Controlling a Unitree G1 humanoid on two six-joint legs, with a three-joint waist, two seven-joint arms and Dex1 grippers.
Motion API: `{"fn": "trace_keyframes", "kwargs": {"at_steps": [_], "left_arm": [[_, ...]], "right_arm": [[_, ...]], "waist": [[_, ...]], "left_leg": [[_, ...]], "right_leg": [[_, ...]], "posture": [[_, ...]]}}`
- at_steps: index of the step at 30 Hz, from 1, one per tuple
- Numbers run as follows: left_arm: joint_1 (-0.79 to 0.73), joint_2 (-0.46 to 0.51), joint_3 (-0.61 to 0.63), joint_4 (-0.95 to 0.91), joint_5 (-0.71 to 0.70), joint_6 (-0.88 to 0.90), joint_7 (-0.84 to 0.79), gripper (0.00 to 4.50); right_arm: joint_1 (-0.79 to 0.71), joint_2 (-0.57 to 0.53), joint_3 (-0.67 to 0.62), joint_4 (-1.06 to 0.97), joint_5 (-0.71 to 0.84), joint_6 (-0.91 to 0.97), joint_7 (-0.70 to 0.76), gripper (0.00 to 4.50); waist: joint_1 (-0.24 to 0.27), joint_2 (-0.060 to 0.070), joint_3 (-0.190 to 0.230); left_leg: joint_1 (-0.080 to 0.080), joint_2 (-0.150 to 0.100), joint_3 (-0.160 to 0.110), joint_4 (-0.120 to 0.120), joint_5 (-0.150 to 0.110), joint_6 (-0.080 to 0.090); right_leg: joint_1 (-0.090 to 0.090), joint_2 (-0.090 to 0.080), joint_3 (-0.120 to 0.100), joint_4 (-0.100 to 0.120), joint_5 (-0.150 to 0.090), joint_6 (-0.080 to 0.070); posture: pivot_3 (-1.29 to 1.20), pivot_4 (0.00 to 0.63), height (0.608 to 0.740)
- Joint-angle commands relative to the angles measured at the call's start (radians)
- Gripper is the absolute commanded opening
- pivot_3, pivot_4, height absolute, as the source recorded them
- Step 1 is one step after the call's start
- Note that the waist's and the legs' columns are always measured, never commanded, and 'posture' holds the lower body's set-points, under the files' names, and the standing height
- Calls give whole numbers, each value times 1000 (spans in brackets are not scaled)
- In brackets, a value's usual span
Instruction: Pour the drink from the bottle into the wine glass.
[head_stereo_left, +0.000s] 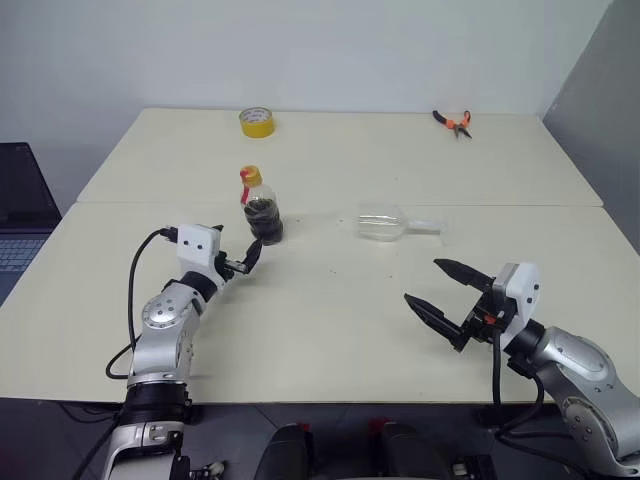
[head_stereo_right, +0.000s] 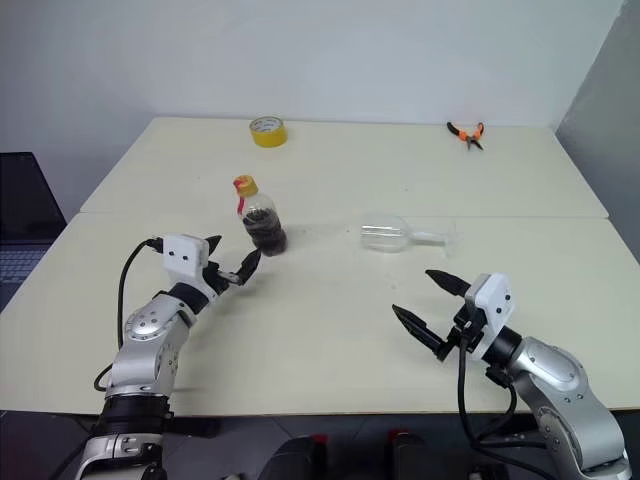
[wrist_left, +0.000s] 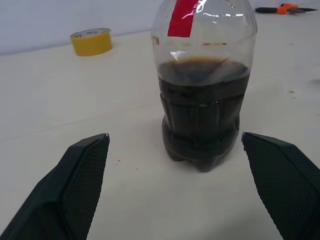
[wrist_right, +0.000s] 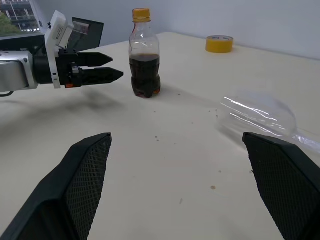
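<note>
Dark cola-like drink (wrist_left: 202, 122) fills the lower half of the bottle (head_stereo_left: 262, 208), which stands upright and capped on the counter (head_stereo_left: 330, 320). The left gripper (head_stereo_left: 243, 262) sits just short of the bottle's base, jaws fully open and empty, the bottle framed between them in the left wrist view. The wine glass (head_stereo_left: 392, 224) lies on its side to the right of the bottle, well apart from it, its stem pointing away from the bottle. The right gripper (head_stereo_left: 440, 292) hovers over the near counter with jaws wide open, holding nothing.

Step in hand, as judged: approach and grasp the bottle with the left gripper.
- Advance level until the bottle body sits centred between both fingers.
- Close on the lower ribbed section, below the red label (wrist_left: 181, 17); a high grip risks tipping.
- The yellow cap (wrist_right: 141, 14) is on and must come off before pouring.
- The glass needs righting; the right gripper is nearer to it.

A yellow tape roll (head_stereo_left: 257, 122) and pliers (head_stereo_left: 453, 121) lie at the far edge, clear of the work.
</note>
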Motion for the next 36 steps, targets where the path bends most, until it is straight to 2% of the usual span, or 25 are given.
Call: {"fn": "trace_keyframes", "kwargs": {"at_steps": [1,13,36], "left_arm": [[-39,1,-11,39,0,-34,-22,4490],[-202,-5,-49,277,34,-105,-71,4490],[-455,-32,-47,674,47,-277,-105,4490]], "right_arm": [[-4,4,-4,17,-7,-42,32,4500],[-25,18,22,48,-41,-71,51,4500],[-122,8,25,-30,-13,65,1,4500]], "waist": [[1,0,0],[3,-1,1],[6,-2,1]], "left_leg": [[0,0,0,0,0,0],[0,0,0,0,0,0],[-1,-1,-1,1,0,0]], "right_leg": [[0,0,0,0,0,0],[0,0,-1,1,0,0],[-1,0,-1,1,0,0]], "posture": [[0,150,740],[0,150,740],[0,150,740]]}}
